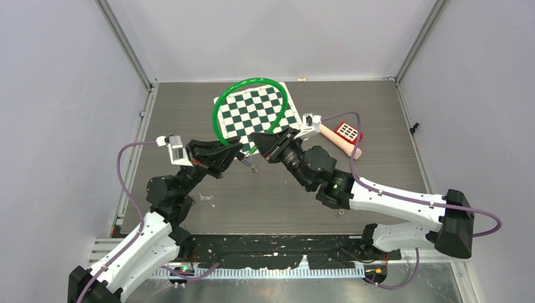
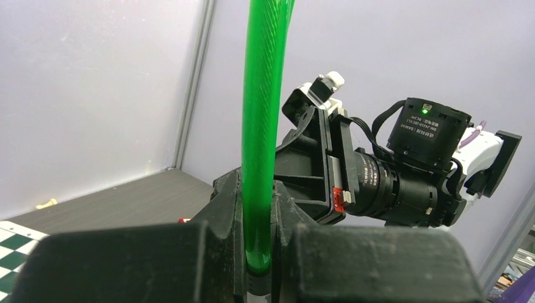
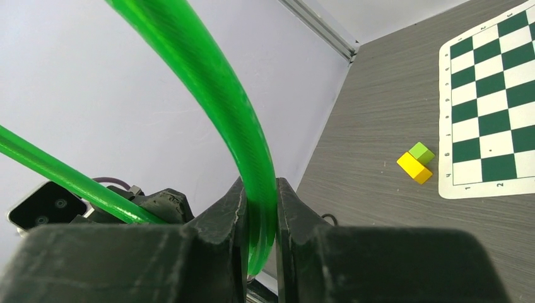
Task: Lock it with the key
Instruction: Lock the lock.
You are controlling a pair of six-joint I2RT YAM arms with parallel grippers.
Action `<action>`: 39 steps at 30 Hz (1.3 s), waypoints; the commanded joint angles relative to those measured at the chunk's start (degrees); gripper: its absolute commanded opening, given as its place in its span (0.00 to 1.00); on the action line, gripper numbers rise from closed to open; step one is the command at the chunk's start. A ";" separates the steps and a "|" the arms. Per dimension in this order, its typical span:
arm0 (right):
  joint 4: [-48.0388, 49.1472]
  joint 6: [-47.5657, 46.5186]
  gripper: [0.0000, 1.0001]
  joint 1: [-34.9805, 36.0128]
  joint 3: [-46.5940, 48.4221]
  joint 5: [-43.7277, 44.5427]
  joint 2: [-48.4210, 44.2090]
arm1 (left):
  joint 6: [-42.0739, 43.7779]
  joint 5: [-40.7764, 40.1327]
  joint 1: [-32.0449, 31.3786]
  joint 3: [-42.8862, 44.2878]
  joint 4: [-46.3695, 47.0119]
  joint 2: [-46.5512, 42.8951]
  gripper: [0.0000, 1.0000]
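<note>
I'm pinching the green cable [image 1: 217,113] in both: left gripper [image 1: 241,153] clamped tight on one end, right gripper [image 1: 258,140] squeezed narrow on the other, loop arcing to 12 o'clock over the mat [image 1: 258,110]; free end meeting the lock body at an angle, key not discernible.

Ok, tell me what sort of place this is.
Probably a lab robot test cell: plain grey walls and metal framing enclose a wood-grain table carrying a chessboard mat, while the left arm and right arm hold a green cable loop.
</note>
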 commanded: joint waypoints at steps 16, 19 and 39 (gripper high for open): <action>-3.68 1.04 0.23 2.63 4.04 -12.33 -1.69 | 5.79 -0.10 -0.11 1.86 0.14 -0.71 0.00; -4.44 0.69 0.27 2.29 3.52 -11.41 -2.70 | 5.22 -0.26 -0.11 1.56 0.62 -1.95 0.00; -5.10 -2.96 0.76 1.83 -0.18 -7.83 -8.98 | 5.67 3.60 -0.11 3.72 2.58 -3.62 0.00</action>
